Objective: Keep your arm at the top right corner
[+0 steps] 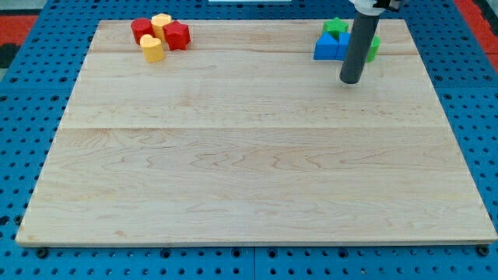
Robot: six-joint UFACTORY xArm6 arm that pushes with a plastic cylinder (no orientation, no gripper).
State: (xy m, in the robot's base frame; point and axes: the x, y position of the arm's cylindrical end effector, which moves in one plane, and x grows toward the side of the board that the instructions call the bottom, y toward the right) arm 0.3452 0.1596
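Tip [351, 80] of my bare, jawless dark rod rests just below blue and green plastic blocks [333, 43], wooden board's top right corner [401, 25] up-right.

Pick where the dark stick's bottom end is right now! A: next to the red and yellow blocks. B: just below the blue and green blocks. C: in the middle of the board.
B: my tip sits just below the blue blocks and green blocks, near the view's top right.
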